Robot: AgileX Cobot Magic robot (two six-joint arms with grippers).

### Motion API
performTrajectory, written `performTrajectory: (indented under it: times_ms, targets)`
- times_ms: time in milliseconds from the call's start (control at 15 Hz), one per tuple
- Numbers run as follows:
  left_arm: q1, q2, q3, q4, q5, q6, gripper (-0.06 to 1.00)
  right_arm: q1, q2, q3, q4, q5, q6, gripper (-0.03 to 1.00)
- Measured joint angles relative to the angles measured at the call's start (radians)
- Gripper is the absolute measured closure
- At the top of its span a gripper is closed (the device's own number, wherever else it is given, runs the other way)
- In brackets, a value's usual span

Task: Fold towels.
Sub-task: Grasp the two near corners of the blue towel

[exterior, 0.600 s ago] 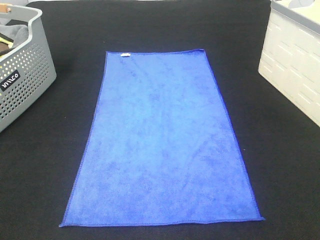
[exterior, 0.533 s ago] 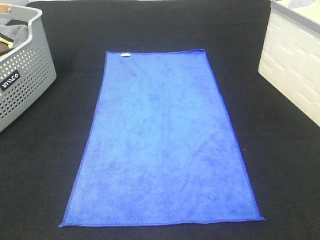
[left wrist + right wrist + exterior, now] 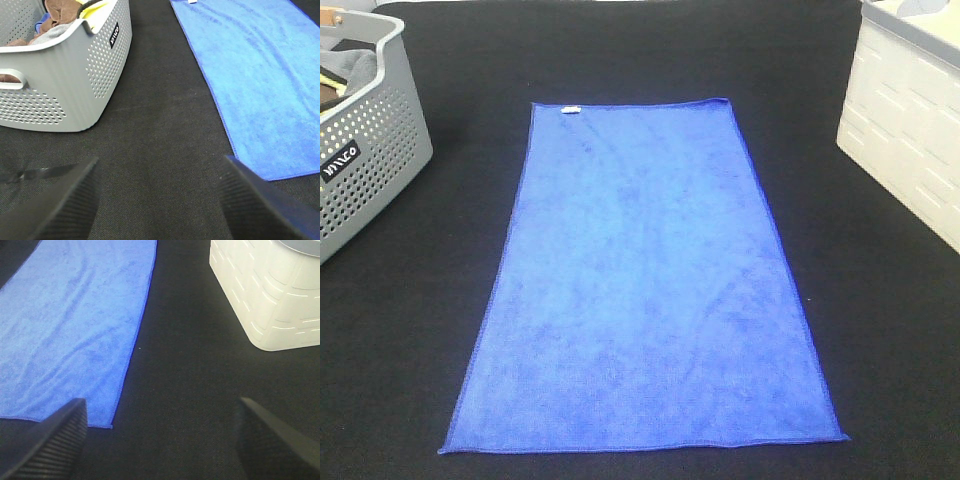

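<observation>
Towel (image 3: 650,280) lies flat; left fingers (image 3: 62,205) and right fingers (image 3: 47,445) spread wide, empty.

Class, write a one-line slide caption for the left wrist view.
Open left claw hangs over the black table, between a grey perforated basket holding laundry and a flat blue towel.

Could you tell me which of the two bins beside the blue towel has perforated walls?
The grey basket on the left: its walls are dotted with holes, while the white crate on the right has solid moulded walls.
</observation>
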Motion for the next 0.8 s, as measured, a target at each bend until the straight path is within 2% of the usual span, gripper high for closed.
performTrajectory:
  times_ms: [800]
  targets:
    - [0.0,0.0,0.0,0.0,0.0,0.0,0.3,0.0,0.0,0.0,0.0,0.0,0.0,0.21]
